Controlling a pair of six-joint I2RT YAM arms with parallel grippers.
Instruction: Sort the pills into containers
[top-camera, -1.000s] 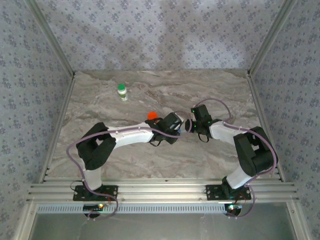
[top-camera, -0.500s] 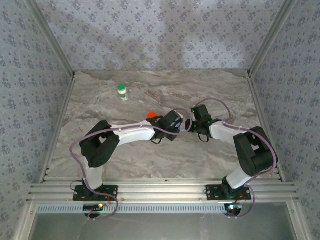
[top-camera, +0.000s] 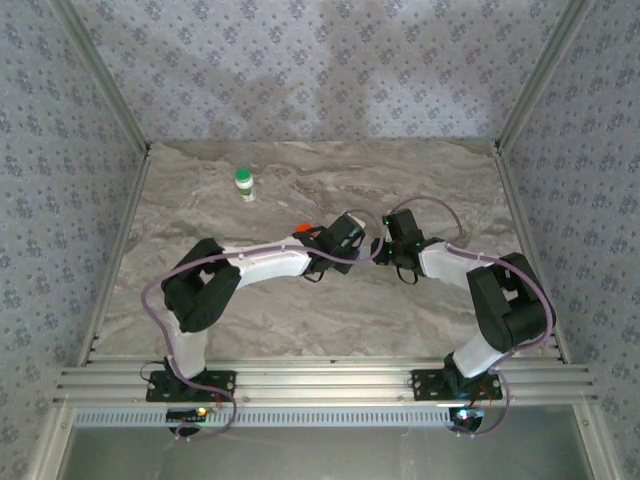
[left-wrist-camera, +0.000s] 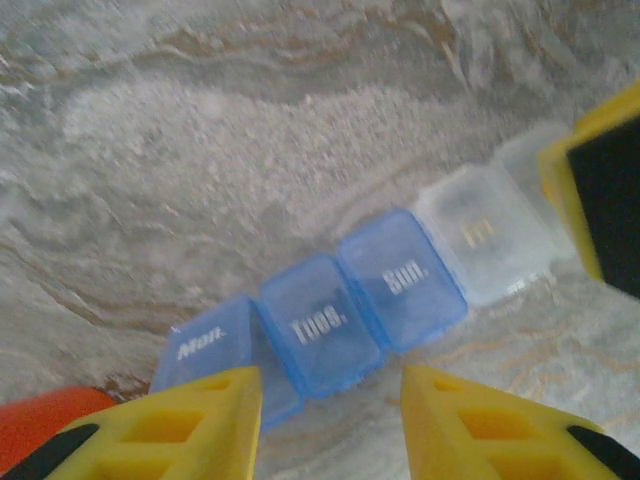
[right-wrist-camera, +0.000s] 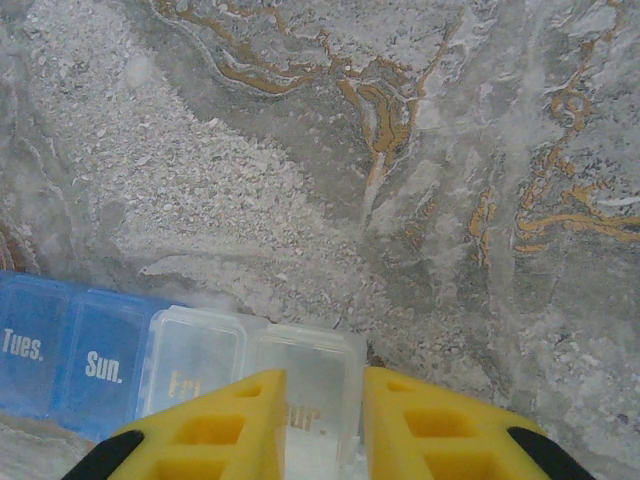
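My left fingers (left-wrist-camera: 180, 430) stand half apart and empty, just over the Mon–Tues end of the box (left-wrist-camera: 395, 280). The box lies on the table (left-wrist-camera: 200, 140), running away up-right. At its clear far end my right fingers (right-wrist-camera: 215, 430) straddle it, part open.

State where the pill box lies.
Centre of left wrist view: the pill box lies mid-table, before the left gripper, its clear end at the right gripper.
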